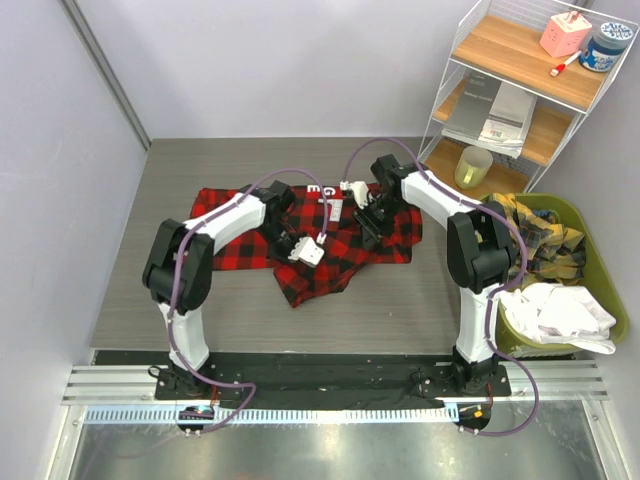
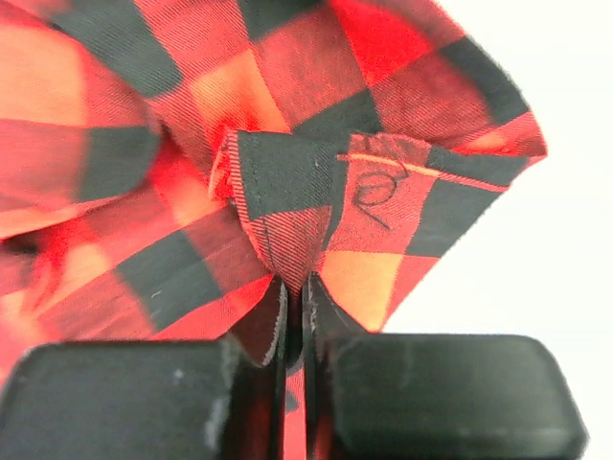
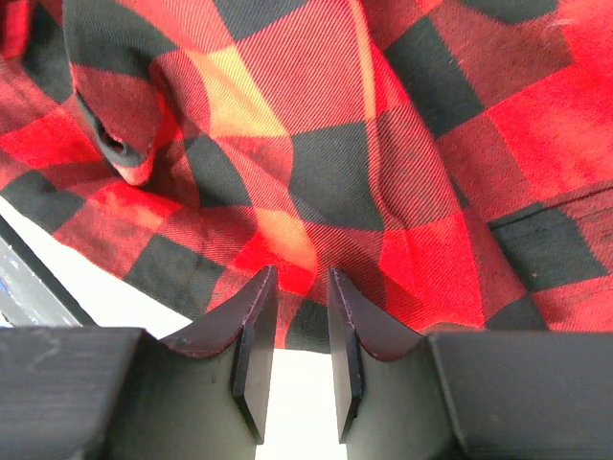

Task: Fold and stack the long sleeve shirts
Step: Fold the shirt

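The red-and-black check flannel shirt (image 1: 225, 215) lies crumpled on the grey table, its white lettered patch (image 1: 313, 188) at its far edge. My left gripper (image 1: 300, 248) is over the shirt's middle. In the left wrist view it (image 2: 297, 287) is shut on a bunched fold of the flannel (image 2: 287, 86), and a thin strip of cloth runs between the pads. My right gripper (image 1: 370, 225) is at the shirt's right part. In the right wrist view it (image 3: 299, 278) is open with a narrow gap, its tips at the edge of the flannel (image 3: 316, 125), and nothing is between the jaws.
A green basket (image 1: 585, 215) at the right holds a yellow plaid shirt (image 1: 540, 235) and a white garment (image 1: 555, 310). A wire shelf (image 1: 520, 100) with papers, a cup (image 1: 473, 165) and small items stands at the back right. Walls close in the left and back.
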### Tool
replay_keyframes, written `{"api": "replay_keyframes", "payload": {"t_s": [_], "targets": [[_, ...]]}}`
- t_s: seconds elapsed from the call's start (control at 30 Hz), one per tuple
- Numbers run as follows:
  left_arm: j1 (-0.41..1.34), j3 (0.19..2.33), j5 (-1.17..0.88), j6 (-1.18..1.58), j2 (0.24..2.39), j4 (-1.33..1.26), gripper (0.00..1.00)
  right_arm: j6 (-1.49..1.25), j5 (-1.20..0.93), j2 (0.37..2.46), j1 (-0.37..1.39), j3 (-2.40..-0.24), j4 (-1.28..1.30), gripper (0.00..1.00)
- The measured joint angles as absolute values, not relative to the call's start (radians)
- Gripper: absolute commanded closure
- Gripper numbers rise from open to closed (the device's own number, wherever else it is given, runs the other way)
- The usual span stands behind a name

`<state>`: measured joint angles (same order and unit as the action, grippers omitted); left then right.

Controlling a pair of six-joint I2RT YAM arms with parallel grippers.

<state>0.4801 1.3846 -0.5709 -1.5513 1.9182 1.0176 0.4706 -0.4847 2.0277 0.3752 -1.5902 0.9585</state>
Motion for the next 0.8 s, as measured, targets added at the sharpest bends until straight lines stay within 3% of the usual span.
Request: {"api": "replay_keyframes", "payload": {"t_s": [0.37,0.53,0.8], "targets": [[0.484,1.377,-0.646,-1.455,1.52,1.128,1.0,0.455,-0.49,2.046,0.344,-1.683,0.971,0.63],[0.519,1.383,-0.671,-1.248,1.331,1.146,1.0,0.443,-0.499,2.045,0.316,-1.733,0.972,0.59],[0.715,1.418,-0.655,-0.797,1.242,1.019,1.0,0.446,-0.497,2.041,0.281,-1.776,0.991,0.42]]}}
